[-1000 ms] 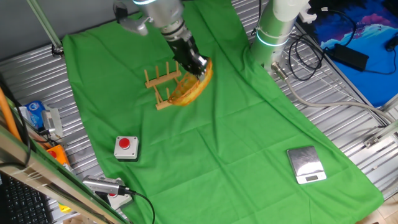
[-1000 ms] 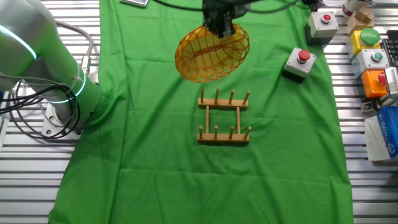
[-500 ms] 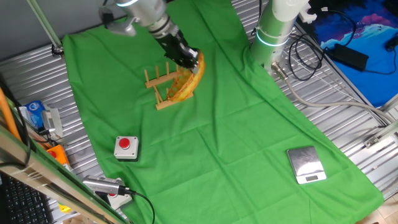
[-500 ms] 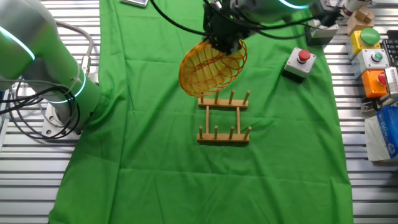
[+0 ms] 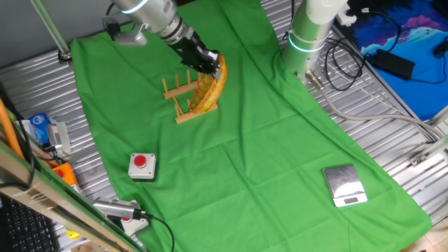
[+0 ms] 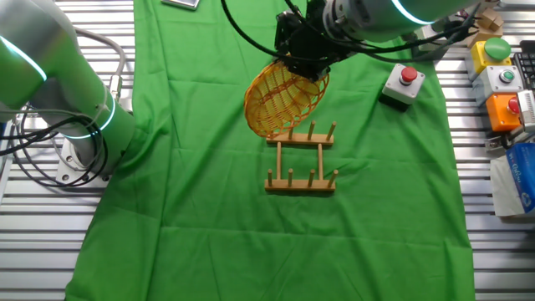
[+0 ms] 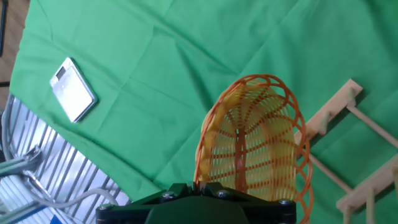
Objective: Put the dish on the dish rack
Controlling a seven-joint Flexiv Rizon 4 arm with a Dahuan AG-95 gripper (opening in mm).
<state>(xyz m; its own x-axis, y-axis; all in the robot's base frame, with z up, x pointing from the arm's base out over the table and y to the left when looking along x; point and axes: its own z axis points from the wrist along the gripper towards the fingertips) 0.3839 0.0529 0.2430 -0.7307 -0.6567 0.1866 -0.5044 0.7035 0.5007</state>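
The dish [image 5: 208,92] is a yellow woven wicker plate with an orange rim, held on edge and tilted. My gripper [image 5: 208,62] is shut on its upper rim. In the other fixed view the dish [image 6: 282,100] hangs from the gripper [image 6: 303,67], and its lower edge reaches the near row of pegs of the dish rack [image 6: 301,158]. The dish rack [image 5: 183,94] is a small wooden frame with upright pegs on the green cloth. In the hand view the dish [image 7: 255,149] fills the middle below the gripper [image 7: 200,185], with the dish rack [image 7: 354,155] at the right.
A red push-button box [image 5: 142,165] lies on the green cloth [image 5: 266,154] in front of the rack, another button box [image 6: 403,84] beside it. A silver scale [image 5: 344,185] rests at the cloth's far end. A second robot base [image 5: 308,35] stands at the cloth's edge.
The gripper has carried the dish toward the rack, turning it more upright. Its lower edge now meets the rack's nearest pegs.
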